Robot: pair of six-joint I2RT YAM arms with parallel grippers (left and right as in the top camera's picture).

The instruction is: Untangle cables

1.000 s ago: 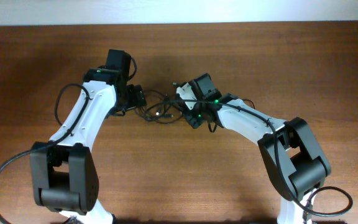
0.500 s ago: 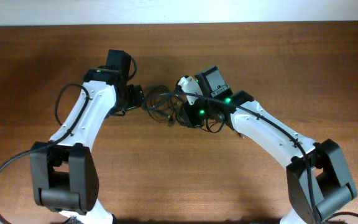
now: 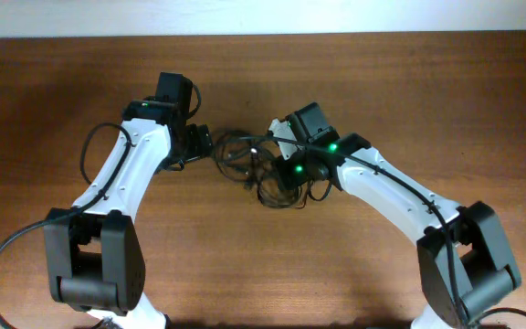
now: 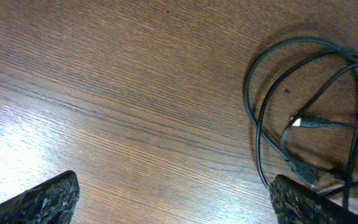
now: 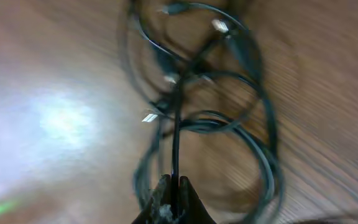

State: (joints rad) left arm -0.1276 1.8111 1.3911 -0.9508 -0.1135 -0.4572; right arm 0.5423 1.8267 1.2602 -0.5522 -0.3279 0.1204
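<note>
My left gripper (image 4: 173,190) sits just left of the tangled cables (image 3: 245,157), its jaws spread wide and holding nothing. The tangle lies on the wooden table (image 3: 382,82) between my two grippers, loops crossing around silver-tipped plugs (image 4: 297,122). Just right of it, my right gripper (image 5: 173,198) is pinched closed on one strand. If I pull that strand with nothing anchoring the tangle, I judge the whole bundle could drag along, or the knot cinch tighter.
</note>
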